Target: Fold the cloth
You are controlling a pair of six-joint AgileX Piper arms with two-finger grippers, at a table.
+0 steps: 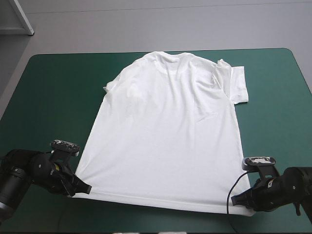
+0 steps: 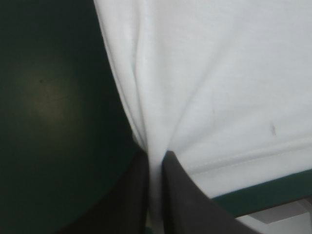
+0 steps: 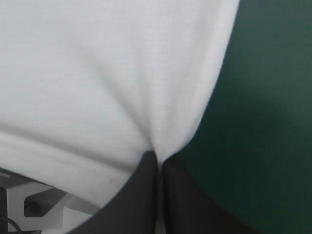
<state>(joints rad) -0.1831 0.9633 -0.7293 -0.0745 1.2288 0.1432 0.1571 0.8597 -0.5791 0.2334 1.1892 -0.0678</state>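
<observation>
The T-shirt (image 1: 168,131) lies spread on the table (image 1: 48,87), collar far. Jaws of the left gripper (image 1: 82,187) and right gripper (image 1: 237,199) pinch the near hem corners. Light, limp cloth, likely to sag; corners look the right hold.

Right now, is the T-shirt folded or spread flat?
Spread flat: the T-shirt lies open on the teal-green cover, no fold yet; left claw and right claw each pinch a hem corner.
</observation>
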